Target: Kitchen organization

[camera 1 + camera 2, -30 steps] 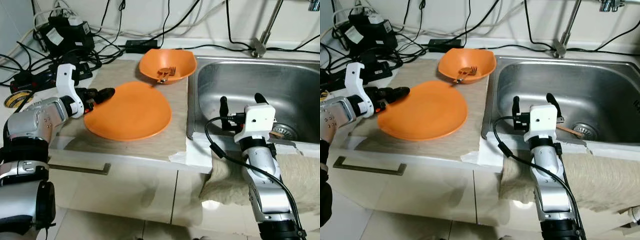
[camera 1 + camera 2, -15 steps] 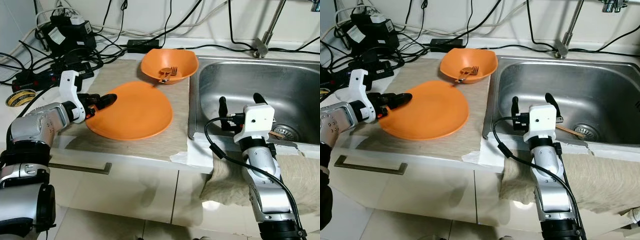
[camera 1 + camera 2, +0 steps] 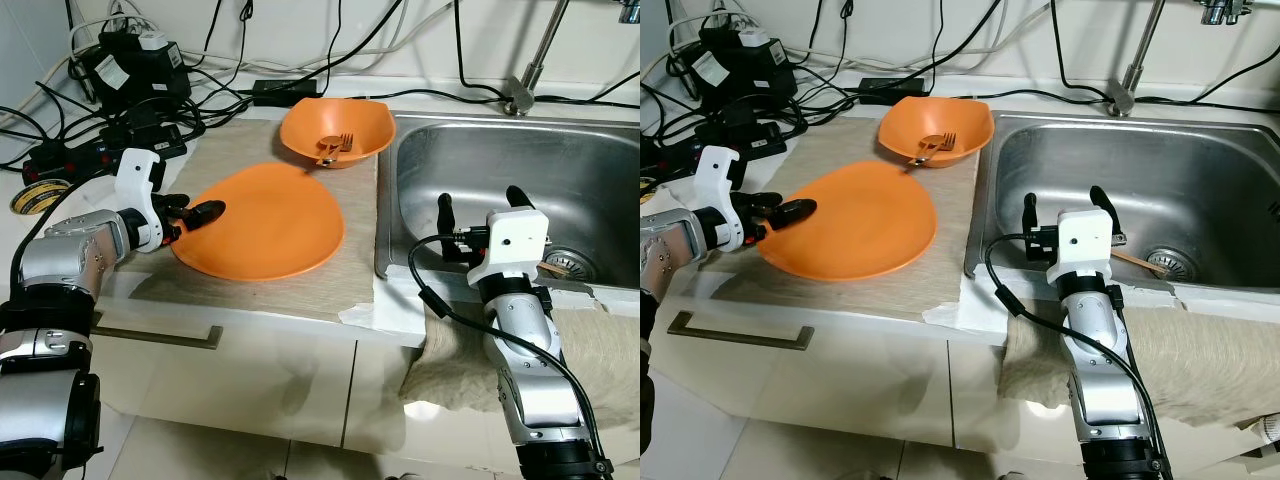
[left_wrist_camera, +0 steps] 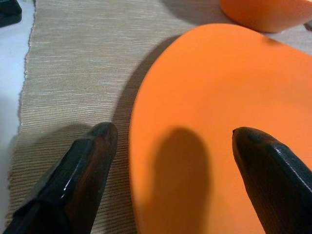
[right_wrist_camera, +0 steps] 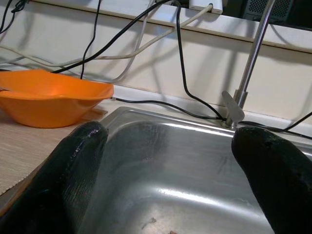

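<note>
Since a second ago the left end effector [image 3: 196,212] has moved down and toward the front, and one of its black fingers still lies over the left part of the flat round orange plate [image 3: 262,222]; the plate itself has stayed where it was. The fingers stand wide apart, one over the plate and one over the mat beside it, and they hold nothing.

The plate lies on a beige woven mat [image 3: 240,145] spread over the white tabletop [image 3: 400,315]. Just beyond it, at the far side of the mat, sits a deep orange bowl [image 3: 335,130] with an orange fork [image 3: 337,144] inside.

To the right is a stainless steel sink [image 3: 500,175] with a chrome tap stem [image 3: 528,62] at its far edge. The right end effector [image 3: 478,202] hovers over the sink's near rim, its fingers spread wide and empty. A beige cloth [image 3: 590,345] hangs over the tabletop's near edge by the sink.

On the far left, black cables and power adapters [image 3: 130,75] pile against the pale wall, with a roll of tape [image 3: 36,196] nearby. Below is a white cabinet drawer with a metal handle [image 3: 160,337].
</note>
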Motion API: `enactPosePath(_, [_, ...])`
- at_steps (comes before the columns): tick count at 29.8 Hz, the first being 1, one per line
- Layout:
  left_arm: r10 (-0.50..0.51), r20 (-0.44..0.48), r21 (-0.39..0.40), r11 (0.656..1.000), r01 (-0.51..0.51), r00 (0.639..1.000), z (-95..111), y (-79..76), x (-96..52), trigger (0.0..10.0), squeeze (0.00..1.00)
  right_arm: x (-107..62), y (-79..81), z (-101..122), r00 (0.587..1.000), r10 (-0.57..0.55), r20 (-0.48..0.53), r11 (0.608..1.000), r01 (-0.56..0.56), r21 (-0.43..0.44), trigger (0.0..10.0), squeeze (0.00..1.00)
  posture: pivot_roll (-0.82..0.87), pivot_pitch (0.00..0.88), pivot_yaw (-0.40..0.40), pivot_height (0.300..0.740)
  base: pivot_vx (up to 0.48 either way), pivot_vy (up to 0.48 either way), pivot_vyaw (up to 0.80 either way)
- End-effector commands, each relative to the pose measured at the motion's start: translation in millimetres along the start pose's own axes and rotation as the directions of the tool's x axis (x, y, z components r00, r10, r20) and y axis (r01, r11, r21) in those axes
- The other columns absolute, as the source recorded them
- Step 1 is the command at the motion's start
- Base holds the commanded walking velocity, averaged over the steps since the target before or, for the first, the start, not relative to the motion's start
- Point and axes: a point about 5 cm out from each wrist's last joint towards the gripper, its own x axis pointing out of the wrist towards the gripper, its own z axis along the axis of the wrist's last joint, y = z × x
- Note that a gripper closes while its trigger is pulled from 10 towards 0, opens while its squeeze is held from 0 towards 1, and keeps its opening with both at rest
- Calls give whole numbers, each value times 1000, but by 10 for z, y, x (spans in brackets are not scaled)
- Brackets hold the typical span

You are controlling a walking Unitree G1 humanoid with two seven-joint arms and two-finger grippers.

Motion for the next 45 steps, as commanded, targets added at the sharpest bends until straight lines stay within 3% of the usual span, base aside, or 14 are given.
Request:
enactPosePath(1, [12, -55, 16, 1000, -11, 998, -112, 36, -14, 10000, 0, -5, 10, -26, 1000, 8, -16, 1000, -8, -3, 10000, 0, -5, 0, 46, 736, 0, 0, 0])
enactPosePath(14, [-79, -98, -53, 996, 74, 992, -165, -42, 19, 10000, 0, -6, 19, -41, 1000, 19, -20, 1000, -19, -7, 10000, 0, -7, 0, 46, 736, 0, 0, 0])
enactPosePath(24, [-88, -150, -31, 996, 84, 985, -299, -78, 57, 10000, 0, -7, 26, -31, 1000, 17, -17, 1000, -17, -2, 10000, 0, -12, 0, 51, 736, 0, 0, 0])
enactPosePath(35, [-94, -154, -33, 995, 90, 984, -336, -93, 65, 10000, 0, 83, 174, 85, 991, 133, -33, 975, -124, 187, 10000, 0, -12, 0, 45, 736, 0, 0, 0])
enactPosePath(36, [-93, -152, -33, 995, 89, 984, -337, -93, 66, 10000, 0, 104, 228, 101, 985, 165, -44, 954, -148, 262, 10000, 0, -10, 0, 43, 736, 0, 0, 0])
enactPosePath(38, [-93, -152, -32, 996, 89, 984, -336, -93, 67, 10000, 0, 116, 251, 105, 983, 177, -48, 943, -155, 295, 10000, 0, -9, 0, 43, 736, 0, 0, 0])
enactPosePath(39, [-93, -150, -31, 996, 89, 984, -334, -95, 69, 10000, 0, 139, 291, 102, 978, 200, -60, 921, -167, 353, 10000, 0, -8, 0, 44, 736, 0, 0, 0])
enactPosePath(45, [-98, -147, -30, 995, 94, 984, -327, -106, 75, 10000, 0, 193, 416, 77, 959, 270, -82, 872, -207, 444, 10000, 0, -3, 0, 44, 736, 0, 0, 0])
